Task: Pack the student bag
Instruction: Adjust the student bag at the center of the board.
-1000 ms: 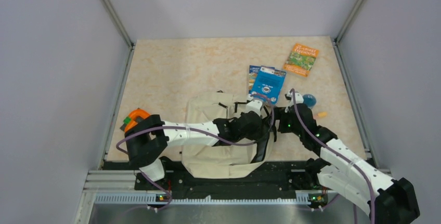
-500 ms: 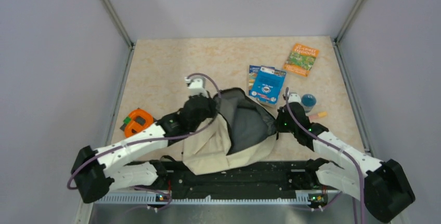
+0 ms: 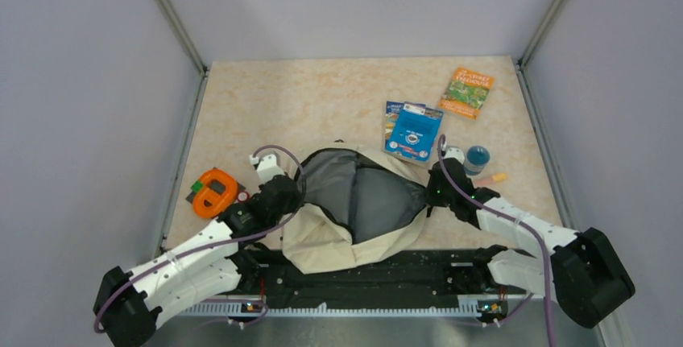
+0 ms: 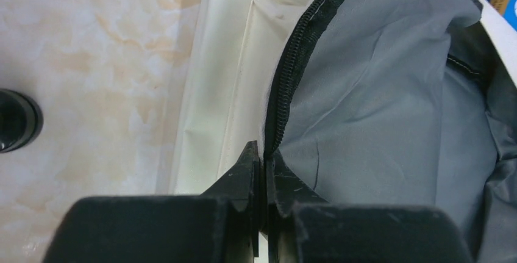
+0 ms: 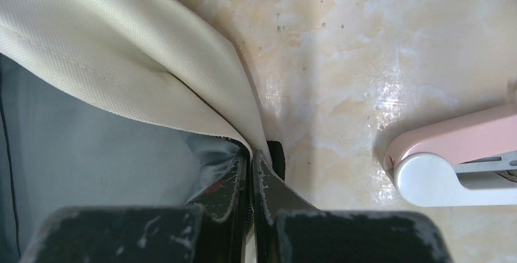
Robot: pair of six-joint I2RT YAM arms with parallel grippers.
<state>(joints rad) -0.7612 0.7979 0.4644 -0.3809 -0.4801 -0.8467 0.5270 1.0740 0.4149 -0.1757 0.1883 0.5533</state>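
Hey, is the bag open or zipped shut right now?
Open. The left gripper and right gripper pinch opposite rims of the bag, spreading its mouth so the grey lining shows.

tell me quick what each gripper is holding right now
left gripper: closed, pinching the student bag at the zippered edge of its opening
right gripper: closed, pinching the opposite edge of the same bag
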